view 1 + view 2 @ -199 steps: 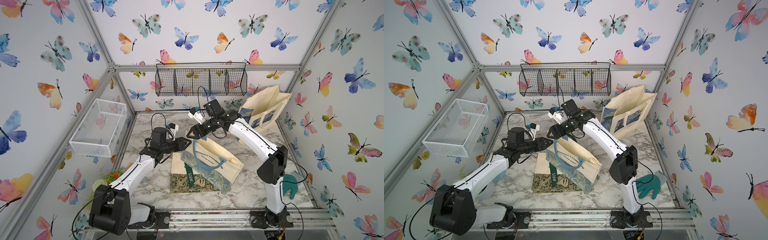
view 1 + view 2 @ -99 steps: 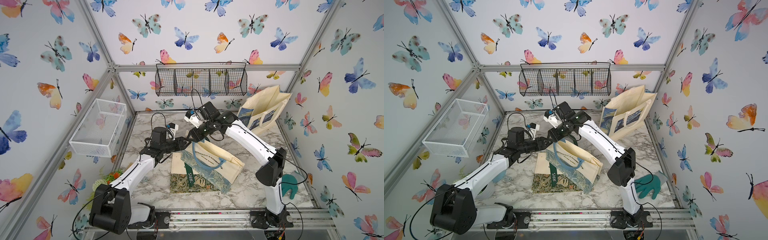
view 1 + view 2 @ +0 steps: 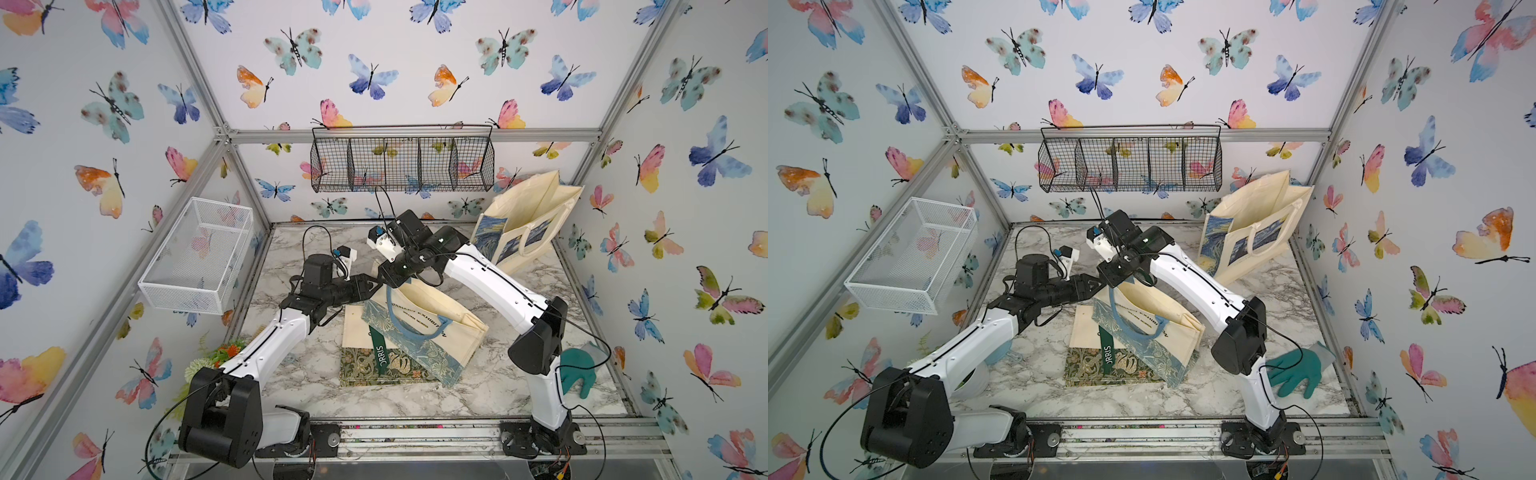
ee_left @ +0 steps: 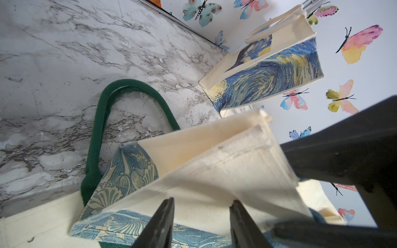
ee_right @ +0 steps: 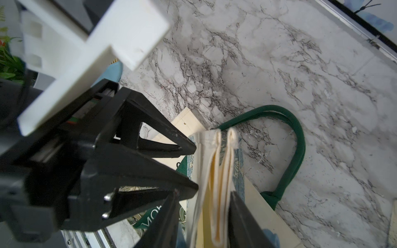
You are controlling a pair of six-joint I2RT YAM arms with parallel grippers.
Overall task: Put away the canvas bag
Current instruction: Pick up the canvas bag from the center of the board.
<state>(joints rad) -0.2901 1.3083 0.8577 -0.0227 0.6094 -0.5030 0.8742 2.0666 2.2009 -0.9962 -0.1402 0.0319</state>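
The canvas bag (image 3: 432,320) hangs tilted from its cream rim, the left fingers part open at one end; the right fingers (image 5: 242,219) are closing on the rim just beside them, though whether the left ones hold it cannot be told. Below both, its lower edge rests on a flat green-handled bag (image 3: 357,368) on the table (image 3: 316,386). Both fabric layers should sit deep between the right fingers before any lift toward the painted tote (image 3: 523,224) beyond them, the likely destination

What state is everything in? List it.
Blue bag: folded, tilted up by rim.
Green bag: flat under it.
Starry bag: leaning, open.
Black basket: empty.
White basket: empty.
Glove: lying flat.
Left hand: jaws apart, grip unclear.
Right hand: closing on blue bag's rim.
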